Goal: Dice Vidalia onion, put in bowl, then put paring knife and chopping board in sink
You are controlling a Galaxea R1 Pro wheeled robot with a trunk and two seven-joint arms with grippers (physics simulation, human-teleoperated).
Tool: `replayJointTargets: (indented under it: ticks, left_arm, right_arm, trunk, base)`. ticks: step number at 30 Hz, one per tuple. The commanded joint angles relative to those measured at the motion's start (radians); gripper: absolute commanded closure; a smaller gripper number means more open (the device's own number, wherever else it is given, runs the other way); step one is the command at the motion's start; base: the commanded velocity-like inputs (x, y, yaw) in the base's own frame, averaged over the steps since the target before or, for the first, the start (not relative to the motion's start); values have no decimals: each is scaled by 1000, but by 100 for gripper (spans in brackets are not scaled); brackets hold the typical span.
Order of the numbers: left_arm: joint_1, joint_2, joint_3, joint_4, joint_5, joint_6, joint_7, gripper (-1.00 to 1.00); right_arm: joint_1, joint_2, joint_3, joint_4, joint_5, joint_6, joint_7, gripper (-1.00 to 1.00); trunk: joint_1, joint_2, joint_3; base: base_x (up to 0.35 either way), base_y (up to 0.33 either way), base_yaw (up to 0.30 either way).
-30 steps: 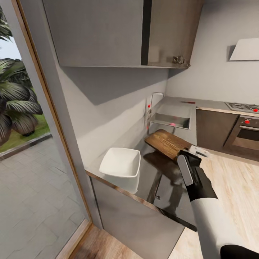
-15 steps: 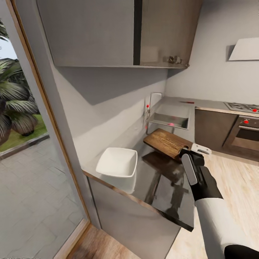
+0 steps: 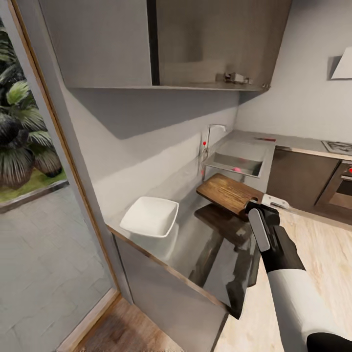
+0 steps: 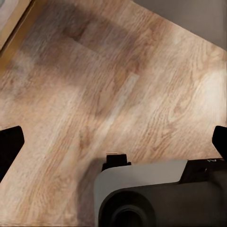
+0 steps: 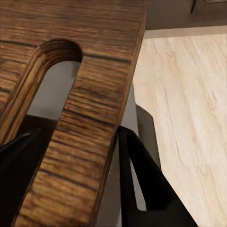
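One chopping board (image 3: 229,193), one white bowl (image 3: 149,216), one sink (image 3: 235,164), one paring knife (image 3: 264,139). Board lifted clear above the grey countertop (image 3: 195,244), near end clamped in the right gripper (image 3: 254,208). Bowl close to the countertop's near corner, well apart from the board. Sink beyond the board beside the chrome faucet (image 3: 211,134); knife past the sink. Open wooden floor (image 3: 322,254) right of the counter. Right wrist view: dark fingers (image 5: 142,179) closed on either side of the board's edge by its handle slot. Left wrist view: two fingertips (image 4: 10,142) spread wide over bare floor, holding nothing.
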Motion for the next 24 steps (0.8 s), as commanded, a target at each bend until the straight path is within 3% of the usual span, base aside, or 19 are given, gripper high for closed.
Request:
replayJointTargets:
  ticks: [1,9,15,20,24]
  left_arm:
    - [-1,1,-3,1,0,-3,1,-100]
    - [-1,-5,-3,6,-1,-3,1,-100]
    - [-1,-17,-4,6,-5,-3,1,-100]
    - [-1,-20,-4,7,-5,-3,1,-100]
    - [-1,-20,-2,28,-6,-3,0,-100]
  right_arm:
    - [-1,0,0,-2,-8,2,-8,100]
    - [-1,-4,-1,-15,-9,17,-8,100]
    - [-1,-28,-2,-19,-8,27,106,100]
    - [-1,-69,-2,-58,-10,59,134,100]
    - [-1,-75,-2,-75,-13,63,144,100]
  trunk:
    - [0,-1,-2]
    - [0,-1,-7]
    - [0,-1,-12]
    - [0,-1,-15]
    - [0,-1,-19]
  base:
    - [-72,-317,224]
    - [-36,-317,226]
    - [-30,-317,226]
    - [-87,-321,226]
    - [-14,-332,226]
